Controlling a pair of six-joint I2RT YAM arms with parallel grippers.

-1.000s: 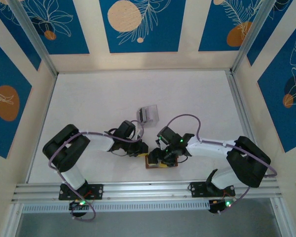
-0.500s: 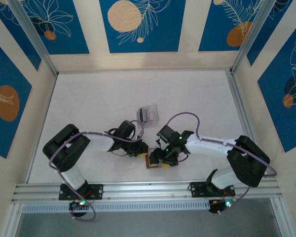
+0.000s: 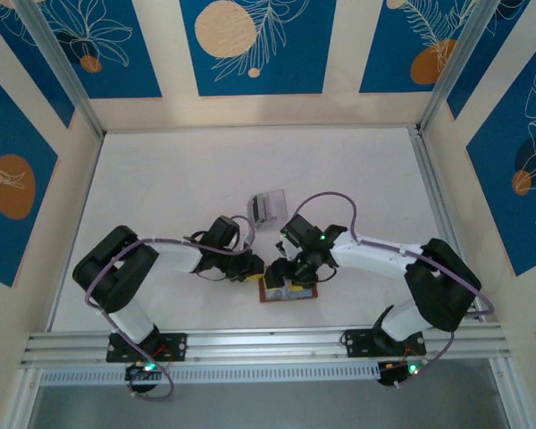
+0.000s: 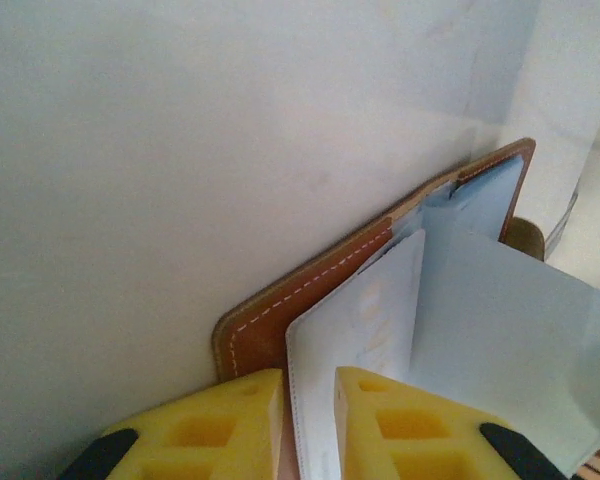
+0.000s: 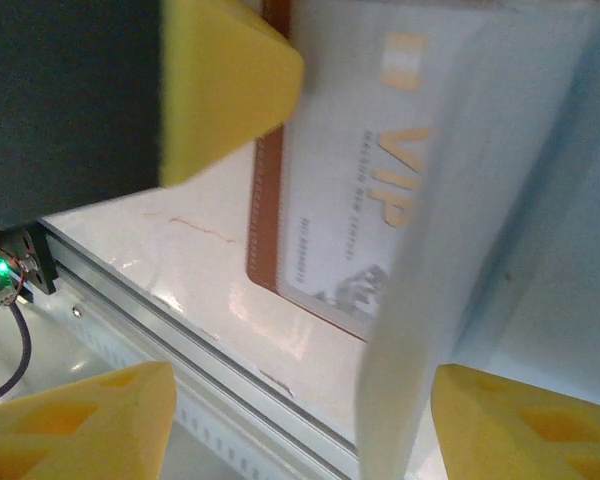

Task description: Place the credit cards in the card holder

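L gripper [image 3: 257, 268] sits low on the table [image 3: 161, 179], tips at the L edge of the open wallet [image 3: 286, 292]. In the L wrist view the gripper [image 4: 310, 420] has its yellow fingers [image 4: 242, 415] nearly together, slightly apart over a pale stitched inner flap of the wallet [image 4: 310, 290]. Brown leather cover runs out ahead of the jaws & slightly to their L, lying flat. A bluish pocket panel rises ahead & to their R.

The wallet lies between the two grippers, both touching or just over it. A clear stand [image 3: 268, 207] is beyond both sets of jaws, near but apart.

R gripper [image 3: 295, 271] hangs over the wallet's middle. In the R wrist view the gripper [image 5: 305, 430] has its jaws released & spread wide, with nothing pinched. Ahead of the jaws a grey card [image 5: 380, 190] marked "VIP" lies flat on the wallet [image 5: 265, 200], brown stitched edge on its L side. A blurred pale sheet stands edge-on between the fingers [image 5: 520, 430], touching neither; can't tell if card or flap. One yellow finger of the L gripper [image 5: 230, 80] shows far ahead, L of the card. The table's metal rail [image 5: 180, 340] passes under the L finger.
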